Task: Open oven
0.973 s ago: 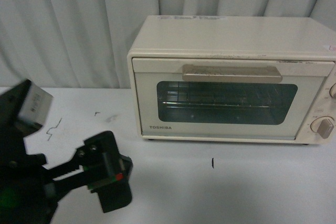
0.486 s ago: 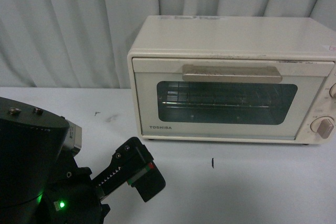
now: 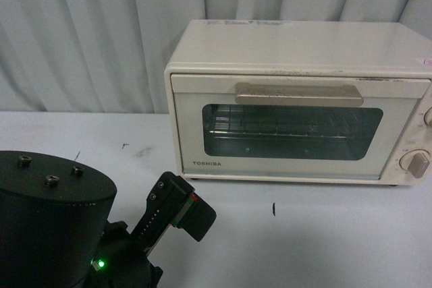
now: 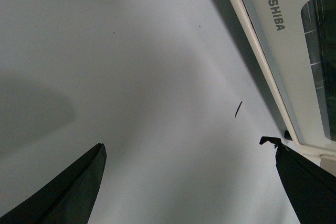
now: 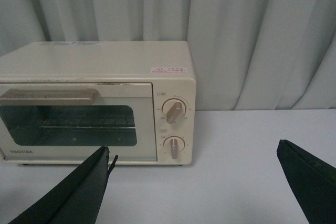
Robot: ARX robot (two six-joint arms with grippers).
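Cream-white Toshiba oven, door shut.
It stands upright on the table before the curtain; beige bar handle across the door's top, wire rack behind glass, two knobs at right.

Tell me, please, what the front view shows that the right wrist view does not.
Only the front view: the left arm, low at the left, and the table left of the oven. Only the right wrist view: both knobs whole, a red sticker on the oven's top, and the open right gripper. Both: the door shut, with its bar handle.
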